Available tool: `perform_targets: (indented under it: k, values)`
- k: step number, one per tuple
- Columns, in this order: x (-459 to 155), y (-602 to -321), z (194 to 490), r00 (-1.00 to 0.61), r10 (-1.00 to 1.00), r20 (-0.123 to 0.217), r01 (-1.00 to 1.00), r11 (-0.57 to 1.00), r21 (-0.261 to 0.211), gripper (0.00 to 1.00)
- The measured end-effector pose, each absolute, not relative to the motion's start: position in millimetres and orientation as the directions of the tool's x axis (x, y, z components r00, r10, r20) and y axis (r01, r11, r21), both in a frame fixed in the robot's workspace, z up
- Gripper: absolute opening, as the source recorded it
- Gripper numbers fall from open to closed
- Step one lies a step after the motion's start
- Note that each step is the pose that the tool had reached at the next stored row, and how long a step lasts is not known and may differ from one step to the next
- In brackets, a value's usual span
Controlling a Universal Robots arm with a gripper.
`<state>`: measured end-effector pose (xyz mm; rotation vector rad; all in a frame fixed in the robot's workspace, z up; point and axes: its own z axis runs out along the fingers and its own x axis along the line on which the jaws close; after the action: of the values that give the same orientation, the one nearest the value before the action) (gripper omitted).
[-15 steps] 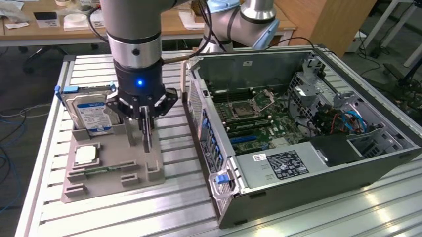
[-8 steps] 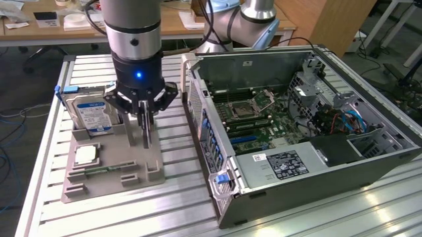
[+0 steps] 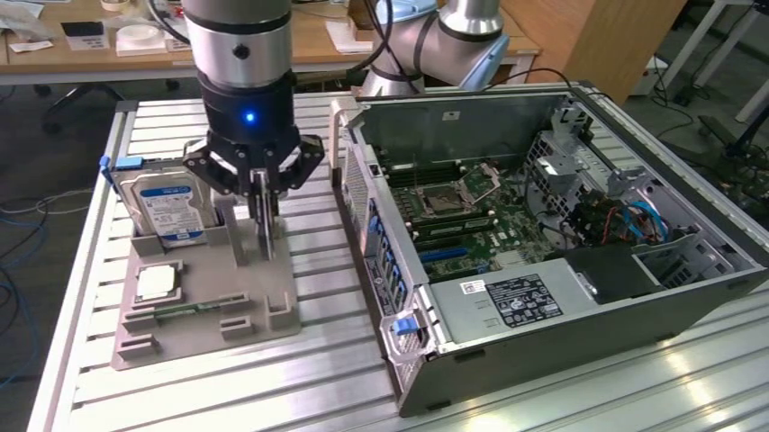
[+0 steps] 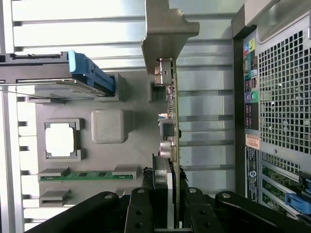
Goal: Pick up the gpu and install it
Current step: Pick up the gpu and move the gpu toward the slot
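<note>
Your black two-finger gripper [image 4: 171, 196] pinches, jaws narrow, the thin dark gpu card [image 4: 174, 121], which hangs on edge over the grey plastic holder tray [image 3: 204, 310] at the exterior view's left. Lower it crooked and its silvery metal end bracket [image 4: 167, 29] may snag, twisting the card loose.

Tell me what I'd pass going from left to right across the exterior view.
hard drive → gripper closed on the gpu → rear wall of the open computer case → motherboard → blue cables
</note>
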<state>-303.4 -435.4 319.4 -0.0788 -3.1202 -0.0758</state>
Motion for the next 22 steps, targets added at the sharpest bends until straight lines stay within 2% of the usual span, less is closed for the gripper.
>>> perform_targets:
  k: [22]
  values:
    - [-303, -435, 384, -0.999, 0.050, 0.021, 0.051, 0.998, 0.048, 0.28]
